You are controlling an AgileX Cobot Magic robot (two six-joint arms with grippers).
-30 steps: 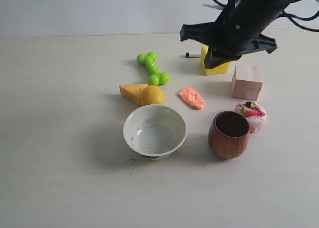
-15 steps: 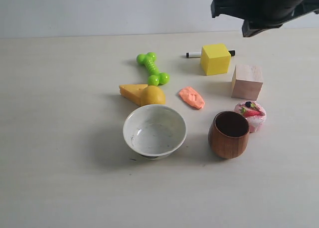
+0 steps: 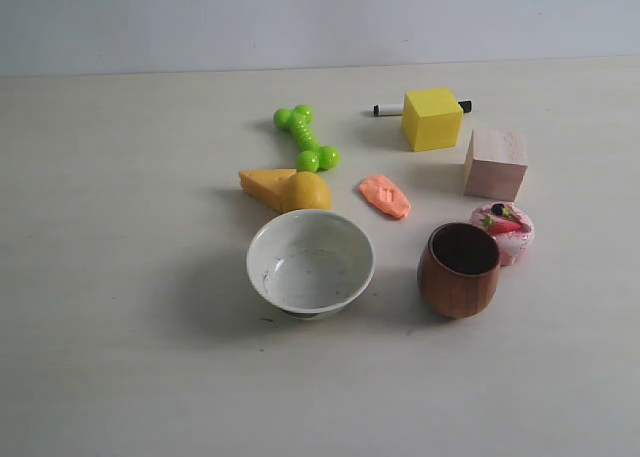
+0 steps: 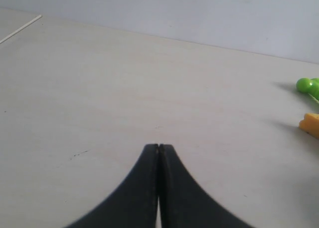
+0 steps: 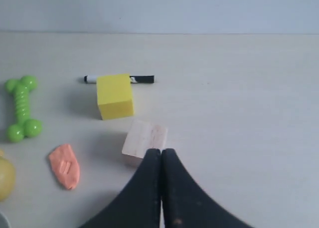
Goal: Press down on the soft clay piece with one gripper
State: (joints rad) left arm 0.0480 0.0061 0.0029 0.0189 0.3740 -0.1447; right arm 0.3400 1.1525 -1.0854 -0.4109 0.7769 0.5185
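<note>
Right gripper [image 5: 160, 155], fingers pressed together, has left the exterior view; the clay [image 3: 385, 195] at centre looks dented, so pressing seems done.

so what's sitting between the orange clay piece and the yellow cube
Nothing: the table between the soft clay piece and the yellow cube is bare. Both the exterior view and the right wrist view show this.

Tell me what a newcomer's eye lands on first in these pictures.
The bright yellow cube and lime-green bone-shaped toy stand out toward the back of the exterior view. Nearer, the white bowl sits centre, with the small salmon-orange clay lump lying flat between bowl and cube.
</note>
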